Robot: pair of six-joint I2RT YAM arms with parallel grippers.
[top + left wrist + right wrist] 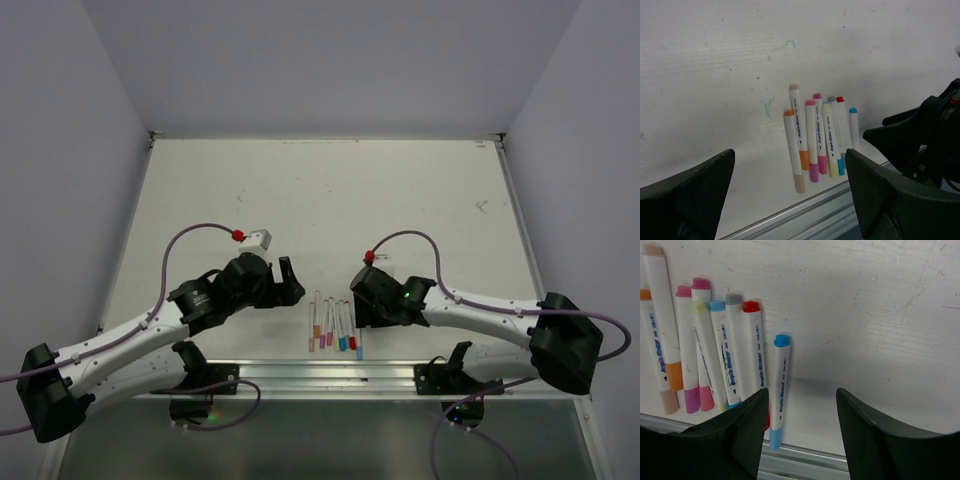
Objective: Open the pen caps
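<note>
Several white-barrelled pens [333, 328] lie side by side near the table's front edge, each with its coloured pen cap on, the caps pointing toward the rail. My left gripper [790, 155] hangs wide open above and left of the row [817, 137], holding nothing. My right gripper [801, 391] is low at the right end of the row, with its jaws apart. The light-blue pen [779, 385] lies between them, close to the left finger [747, 420], and its blue cap [775, 432] shows just beside that finger. I see no grip on it.
An aluminium rail [330, 372] runs along the table's front edge just in front of the pens. A small white box [260, 238] with a red connector sits behind the left gripper [290, 283]. Purple cables loop over both arms. The right gripper [920, 135] stands close on the row's right.
</note>
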